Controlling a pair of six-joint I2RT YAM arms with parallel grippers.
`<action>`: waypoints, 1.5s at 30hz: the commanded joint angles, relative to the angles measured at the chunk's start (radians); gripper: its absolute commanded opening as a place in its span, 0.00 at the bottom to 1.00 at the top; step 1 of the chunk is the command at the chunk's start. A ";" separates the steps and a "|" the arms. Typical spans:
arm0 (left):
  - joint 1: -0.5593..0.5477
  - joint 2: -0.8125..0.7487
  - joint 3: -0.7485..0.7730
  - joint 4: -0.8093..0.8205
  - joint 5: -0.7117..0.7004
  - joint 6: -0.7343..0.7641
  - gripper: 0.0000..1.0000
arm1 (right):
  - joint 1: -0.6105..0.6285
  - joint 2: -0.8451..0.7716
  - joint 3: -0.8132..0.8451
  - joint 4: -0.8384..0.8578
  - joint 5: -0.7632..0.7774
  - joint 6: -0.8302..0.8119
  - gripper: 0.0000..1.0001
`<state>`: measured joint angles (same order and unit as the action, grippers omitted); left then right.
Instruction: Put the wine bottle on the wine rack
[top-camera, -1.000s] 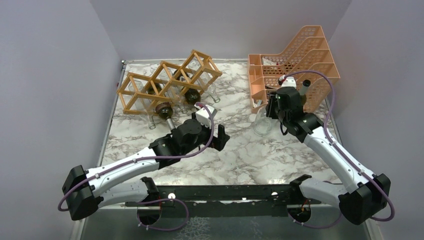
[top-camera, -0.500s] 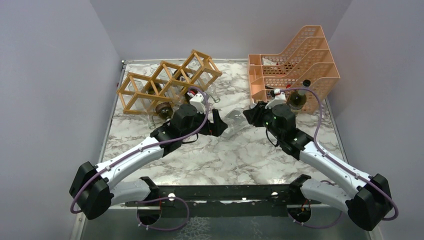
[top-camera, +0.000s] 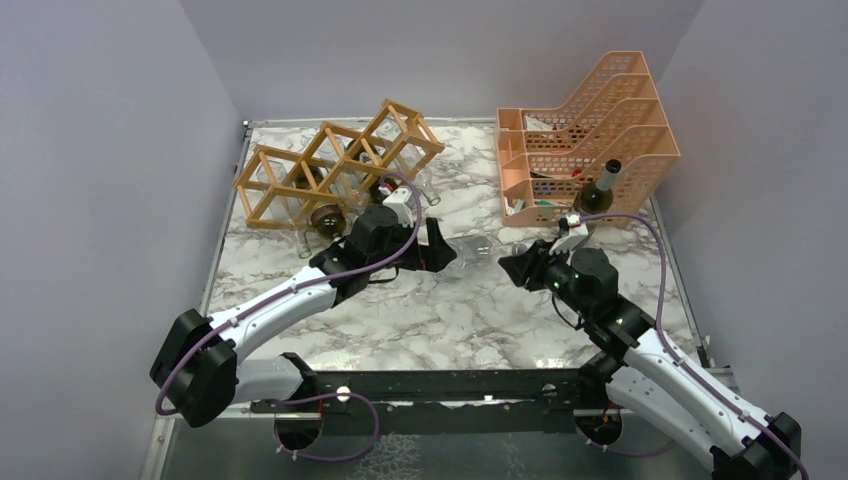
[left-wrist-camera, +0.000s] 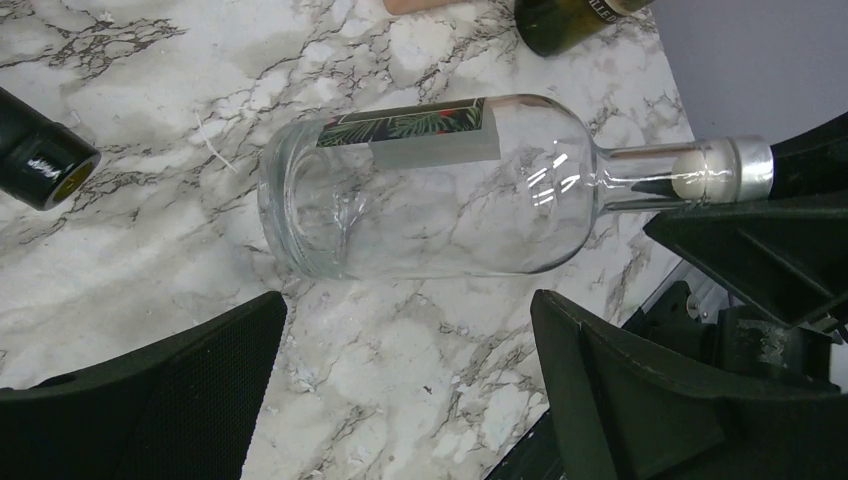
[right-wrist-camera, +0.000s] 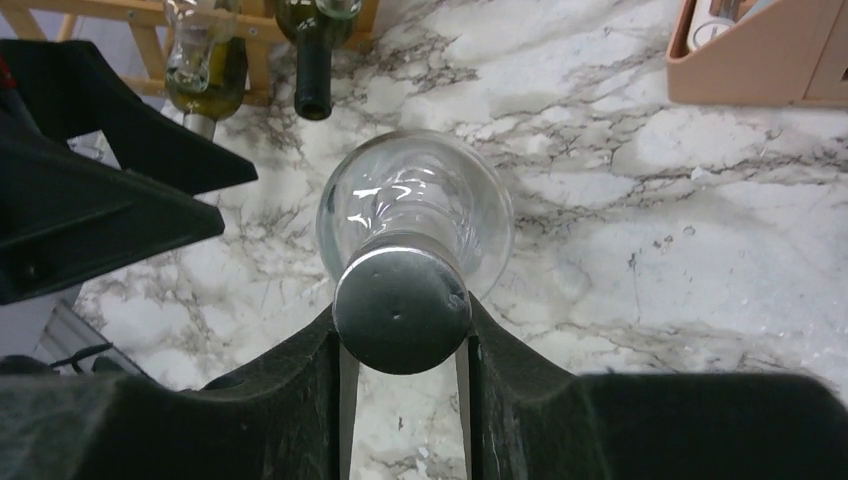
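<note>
A clear glass wine bottle (top-camera: 478, 247) with a leafy label lies level over the marble mid-table. My right gripper (top-camera: 512, 266) is shut on its neck just below the silver cap (right-wrist-camera: 400, 310), a finger on either side. In the left wrist view the bottle (left-wrist-camera: 430, 190) stretches across, base left and cap (left-wrist-camera: 735, 168) right. My left gripper (top-camera: 437, 252) stands wide open just short of the bottle's body, nothing between its fingers (left-wrist-camera: 150, 400). The wooden wine rack (top-camera: 335, 165) sits at the back left, with bottles (right-wrist-camera: 205, 70) in its lower cells.
A peach mesh tray organiser (top-camera: 585, 120) stands at the back right, a dark green bottle (top-camera: 598, 190) upright against its front. Necks of racked bottles (top-camera: 330, 222) stick out towards my left arm. Grey walls close in both sides and the back.
My right arm carried the clear bottle from beside the organiser to mid-table, then drew back towards the near side. My left gripper barely moved, staying open.
</note>
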<state>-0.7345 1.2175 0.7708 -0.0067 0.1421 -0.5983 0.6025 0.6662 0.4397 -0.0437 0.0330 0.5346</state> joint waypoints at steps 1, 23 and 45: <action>0.004 0.001 0.030 0.007 -0.005 0.015 0.98 | 0.012 -0.015 0.004 -0.193 -0.105 0.023 0.01; 0.006 -0.067 0.168 -0.129 -0.129 0.157 0.98 | 0.024 0.265 0.108 -0.326 -0.248 -0.075 0.01; 0.006 -0.145 0.168 -0.184 -0.171 0.207 0.99 | 0.025 0.455 0.238 -0.241 0.032 -0.189 0.95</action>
<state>-0.7322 1.0912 0.9192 -0.1688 -0.0067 -0.4099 0.6220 1.0760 0.6979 -0.3809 0.0566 0.4068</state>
